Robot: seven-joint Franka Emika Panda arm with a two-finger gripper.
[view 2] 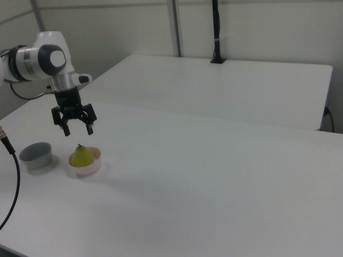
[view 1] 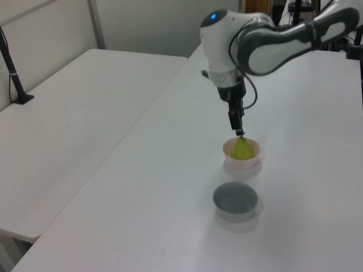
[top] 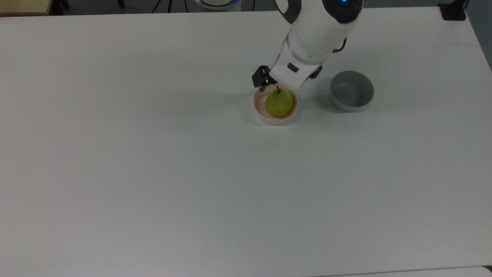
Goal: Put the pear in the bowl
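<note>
The yellow-green pear [top: 279, 104] stands upright, stem up, inside the pale pink bowl [top: 261, 112] on the white table. In the right view the pear [view 2: 81, 157] fills most of the bowl [view 2: 94, 166]. My gripper [view 2: 77, 130] hangs open just above the pear's stem, its two black fingers spread wide and touching nothing. From the left view the gripper [view 1: 239, 128] points straight down over the pear [view 1: 243, 149].
A grey bowl [top: 352, 91] of similar size sits on the table close to the pink one, on the top view's right. A second white table [view 1: 85, 107] stands alongside. A black cable [view 2: 10, 166] hangs at the right view's left edge.
</note>
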